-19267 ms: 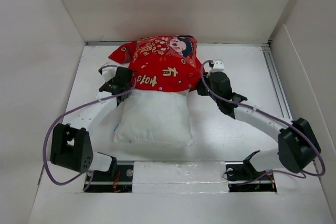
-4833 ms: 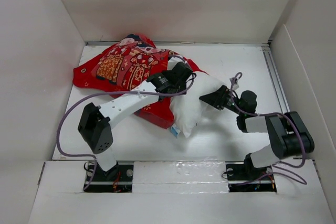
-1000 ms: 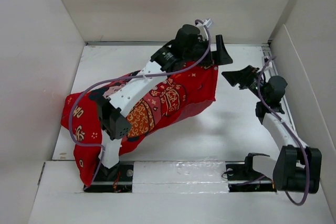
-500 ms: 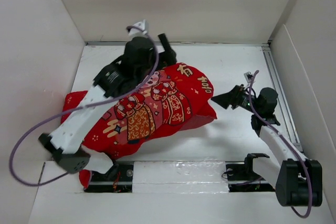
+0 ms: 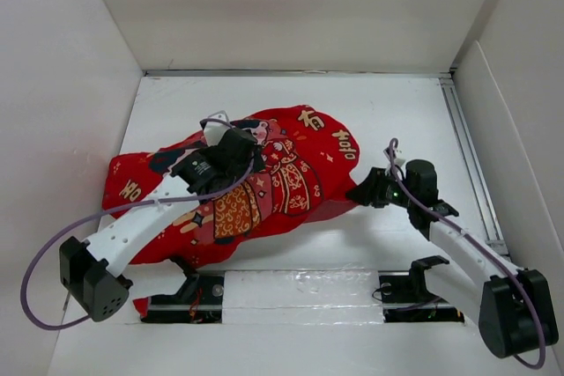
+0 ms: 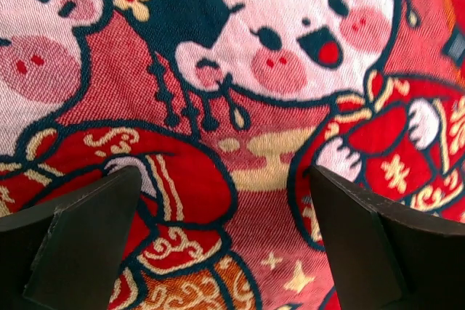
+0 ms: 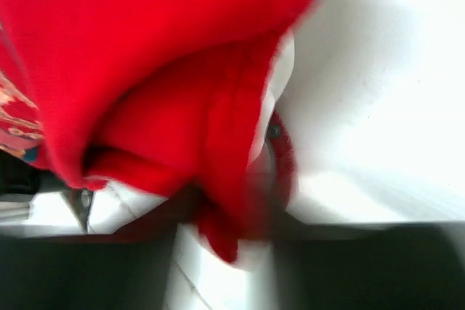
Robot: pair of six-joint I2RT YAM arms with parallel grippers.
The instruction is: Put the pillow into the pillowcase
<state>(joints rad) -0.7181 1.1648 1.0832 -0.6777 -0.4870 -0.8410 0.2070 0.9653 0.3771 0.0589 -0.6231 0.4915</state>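
Starting nearest the arm bases: the pillowcase [image 5: 264, 187] lies diagonally across the bench [image 5: 397, 112]. Its low left corner reaches right down by the left arm's base. It looks plump along its whole length and no white cushion lies loose anywhere, so I'd say the pillow is pretty much inside already.

A bit further in, the right gripper [image 5: 370, 191] is nosed up against the case's right-hand corner, which seems to be the open end. Its wrist view is blurry. I can make out folded red hem and a pale sliver that's probably the pillow [image 7: 275, 81] peeking out between the layers. Honestly can't tell whether the fingers are pinching the hem or just closing in on it. My guess is it's there to tug the opening over that last exposed bit, or to tuck it in.

Further back, the left gripper [image 6: 224, 179] hangs spread wide over the middle of the case. It's right above the cartoon figures [image 6: 290, 34], holding nothing, with printed fabric filling the gap between its fingers [image 6: 80, 230]. Could be set to press down and pin the bundle while the right side works, but that's just how I read it.

Farthest out, the corner with the gold characters [image 5: 324, 128] lies flat, well apart from the left gripper.
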